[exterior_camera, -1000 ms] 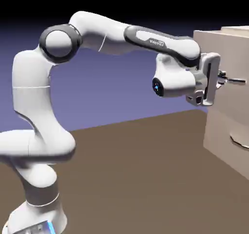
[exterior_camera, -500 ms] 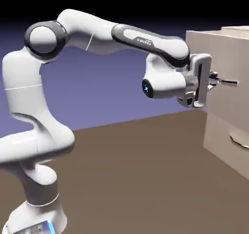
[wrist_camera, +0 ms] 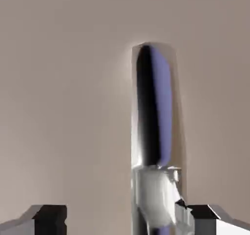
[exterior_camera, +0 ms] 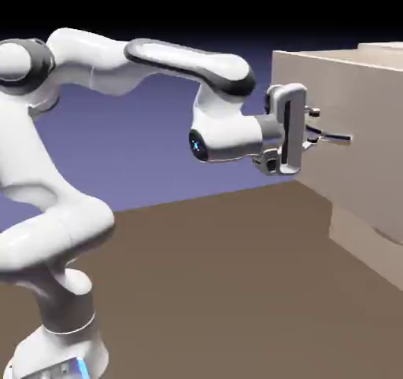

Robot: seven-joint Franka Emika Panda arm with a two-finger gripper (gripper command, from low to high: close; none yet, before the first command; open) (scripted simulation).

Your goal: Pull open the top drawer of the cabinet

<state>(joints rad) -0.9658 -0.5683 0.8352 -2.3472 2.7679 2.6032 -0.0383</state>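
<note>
The hand (exterior_camera: pixel 316 123), fingers spread, straddles the handle (wrist_camera: pixel 152 112) of the top drawer (exterior_camera: pixel 354 126), which juts from the cabinet (exterior_camera: pixel 382 252).

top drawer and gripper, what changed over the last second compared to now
The top drawer has slid out toward the exterior view's left, its front now well forward of the cabinet below, drawn by the gripper as the arm swung back. The gripper's fingers, closed on the bar handle earlier, now stand apart, with the handle nearer one finger than the other. The cabinet body and the robot's base stayed put.
</note>
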